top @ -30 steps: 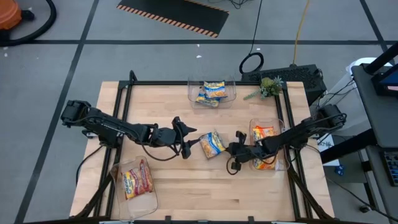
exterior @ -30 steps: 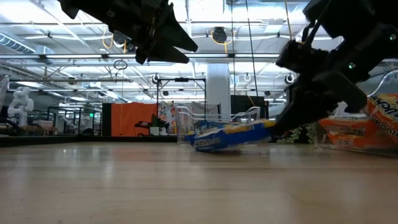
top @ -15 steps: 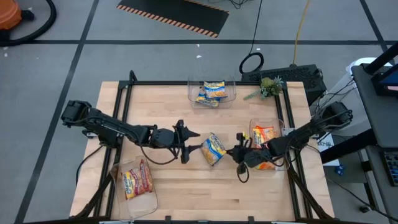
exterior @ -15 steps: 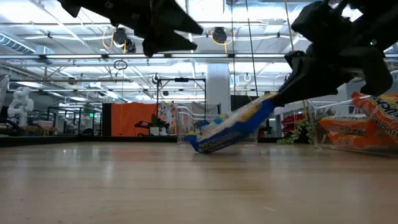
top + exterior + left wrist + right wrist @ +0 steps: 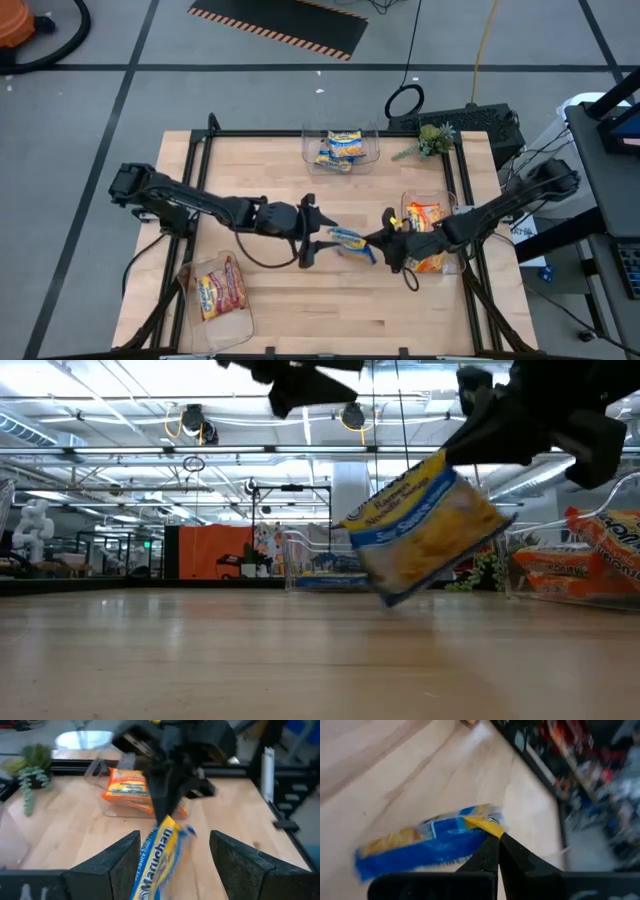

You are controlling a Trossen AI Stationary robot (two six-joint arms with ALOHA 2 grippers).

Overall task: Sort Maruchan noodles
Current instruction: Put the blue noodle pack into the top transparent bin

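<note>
A blue-and-yellow noodle packet point(image 5: 350, 242) is hanging clear of the worktop point(image 5: 280, 315) near its centre, tilted on edge, with the right gripper point(image 5: 383, 240) clamping its fingers tight on the packet's corner at its 3 o'clock side. The left gripper point(image 5: 322, 236) is sitting just at the packet's 9 o'clock side, its fingers point(image 5: 113, 865) spreading wide on either side of the packet's near end without pressing on it, as far as the blurred wrist view is showing. At 12 o'clock on the worktop a clear bin point(image 5: 372, 152) is holding more blue-and-yellow packets point(image 5: 340, 148). At 3 o'clock, behind the right arm, a second clear bin point(image 5: 410, 200) is holding orange packets point(image 5: 424, 214). At 7 o'clock a third clear bin point(image 5: 240, 325) is holding red packets point(image 5: 220, 288). A small green plant point(image 5: 430, 140) is lying at the worktop's 1 o'clock corner.
</note>
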